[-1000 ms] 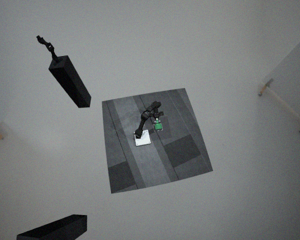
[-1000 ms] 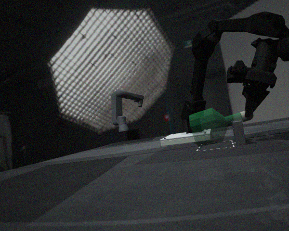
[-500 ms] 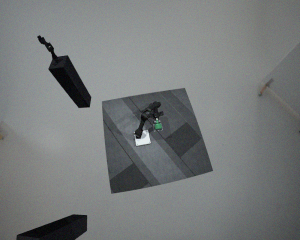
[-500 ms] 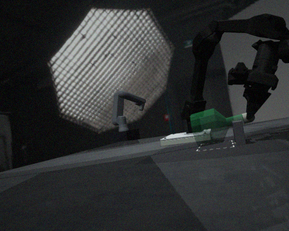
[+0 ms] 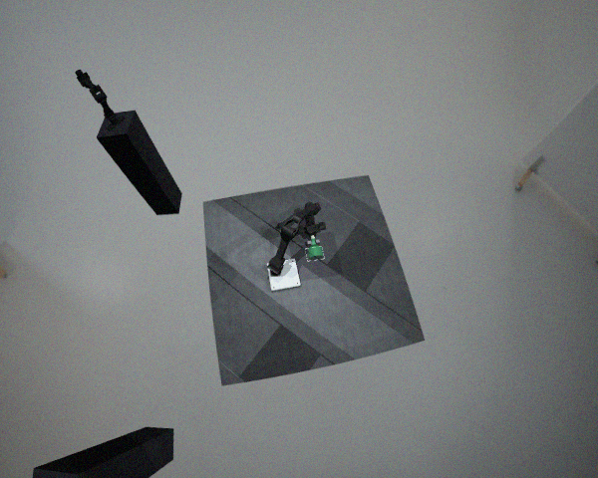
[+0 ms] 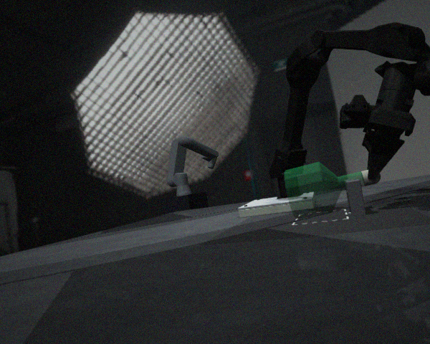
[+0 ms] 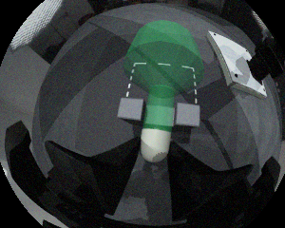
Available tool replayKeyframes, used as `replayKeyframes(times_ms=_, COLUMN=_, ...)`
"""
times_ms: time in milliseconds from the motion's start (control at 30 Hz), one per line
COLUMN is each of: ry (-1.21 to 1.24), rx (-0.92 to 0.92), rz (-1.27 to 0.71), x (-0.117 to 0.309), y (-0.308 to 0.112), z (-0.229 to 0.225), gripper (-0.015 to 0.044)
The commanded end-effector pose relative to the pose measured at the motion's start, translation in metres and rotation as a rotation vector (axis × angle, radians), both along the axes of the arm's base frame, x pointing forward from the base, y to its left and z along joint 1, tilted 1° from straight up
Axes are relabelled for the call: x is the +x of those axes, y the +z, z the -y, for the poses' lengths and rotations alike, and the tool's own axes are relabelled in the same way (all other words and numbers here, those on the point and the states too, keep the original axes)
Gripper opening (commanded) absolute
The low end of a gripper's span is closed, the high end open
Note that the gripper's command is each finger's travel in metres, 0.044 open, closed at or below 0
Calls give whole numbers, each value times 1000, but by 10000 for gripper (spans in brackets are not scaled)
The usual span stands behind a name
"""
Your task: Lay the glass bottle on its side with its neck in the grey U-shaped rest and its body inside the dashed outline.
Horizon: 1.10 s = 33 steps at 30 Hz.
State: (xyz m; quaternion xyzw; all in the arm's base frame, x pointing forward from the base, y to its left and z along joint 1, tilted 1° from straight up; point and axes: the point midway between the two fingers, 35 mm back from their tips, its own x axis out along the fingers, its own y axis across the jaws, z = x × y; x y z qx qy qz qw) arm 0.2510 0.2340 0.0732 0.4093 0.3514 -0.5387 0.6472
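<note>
Lying neck-first between the claw's fingertips.

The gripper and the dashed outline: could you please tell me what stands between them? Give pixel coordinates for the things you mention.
The wrist view shows the grey rest (image 6: 355, 198) (image 7: 131, 108), its two posts flanking the bottle's neck.

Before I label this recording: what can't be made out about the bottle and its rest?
- Bottle underside: top and wrist views look from above; the dim, see-through exterior doesn't settle contact with the surface.
- Bottom of the U-shaped rest: the neck covers it in the wrist view.
- Fingertips' grip in the top view: too small and dark.
</note>
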Motion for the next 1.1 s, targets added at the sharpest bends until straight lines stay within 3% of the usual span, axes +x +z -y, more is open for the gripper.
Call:
replayKeyframes(times_ms=0, ry=-1, rx=-3, rz=-2, x=0, y=0, z=4, gripper=107)
replayKeyframes(times_ms=1067, ry=7, rx=20, rz=6, x=-1, y=-4, z=-1, gripper=107)
